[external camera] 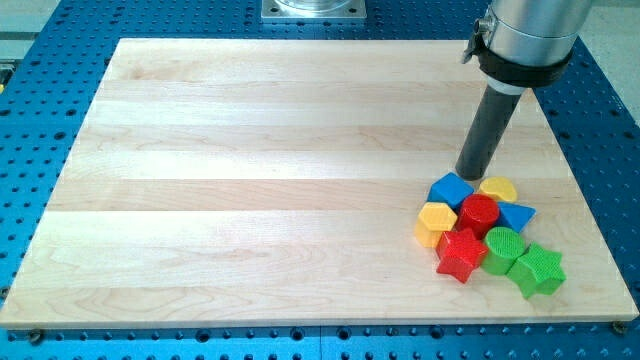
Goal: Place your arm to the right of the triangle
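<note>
1. Camera view: my tip (pixel 468 176) sits on the wooden board (pixel 250 180) just above the cluster at the view's lower right, touching or almost touching the top edge of the blue cube (pixel 451 189). There are no jaws on this rig — only the rod, so nothing is clenched or released.

2. Same view, the task's thing: the blue triangle (pixel 516 215) lies on the cluster's right side, below the yellow heart (pixel 498 187), right of the red cylinder (pixel 479 213), above the green cylinder (pixel 503 246) and green star (pixel 540 268).

3. Other blocks: the yellow hexagon (pixel 436 221) and red star (pixel 461 254) lie on the cluster's left side.

4. Doing it well, as I judge it: my tip is up and left of the triangle, so I would swing around the heart's top toward the view's right, then come down onto bare board beside the triangle's pointed end — never cutting through the pile, which would scatter it.
</note>
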